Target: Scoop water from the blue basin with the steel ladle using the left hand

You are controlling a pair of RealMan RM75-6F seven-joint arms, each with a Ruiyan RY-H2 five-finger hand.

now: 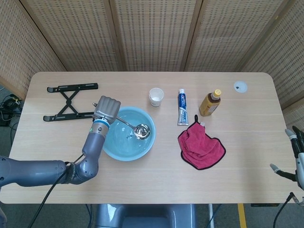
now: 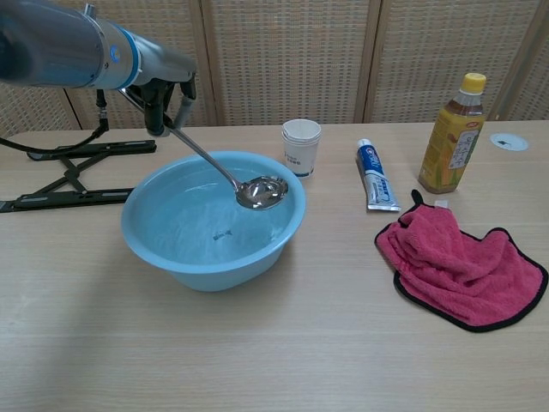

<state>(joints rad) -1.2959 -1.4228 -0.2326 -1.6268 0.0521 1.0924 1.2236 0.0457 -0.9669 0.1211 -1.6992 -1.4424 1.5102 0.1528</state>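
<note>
Everything on the table sat in relation to the blue basin (image 2: 213, 225), which stood a little left of centre with rippled water in its bottom. Nearest the front edge and off to the basin's right lay a crumpled red cloth (image 2: 461, 263).

Above the basin, the steel ladle (image 2: 262, 191) hung clear of the water, its bowl over the right-hand rim side and its long thin handle slanting up and left. The left hand (image 2: 163, 90) was clamped around the upper part of that handle, fingers wrapped tight, just beyond the basin's far-left rim. From above, the same hand (image 1: 106, 109) showed at the basin's left edge with the ladle (image 1: 141, 130) reaching across the water.

I judged the ladle rigid and light in itself, but smooth and likely slippery when wet; a full bowl at the end of so long a handle would tend to twist in the grip, so a hold high on the handle needs firm closure and a level bowl.

The right hand (image 1: 295, 156) rested far off at the table's right edge, fingers spread, holding nothing.

Behind the basin to its right stood a paper cup (image 2: 301, 146), then a toothpaste tube (image 2: 375, 175) and a yellow-capped bottle (image 2: 453, 136); a black folding stand (image 1: 70, 101) lay behind to its left.
</note>
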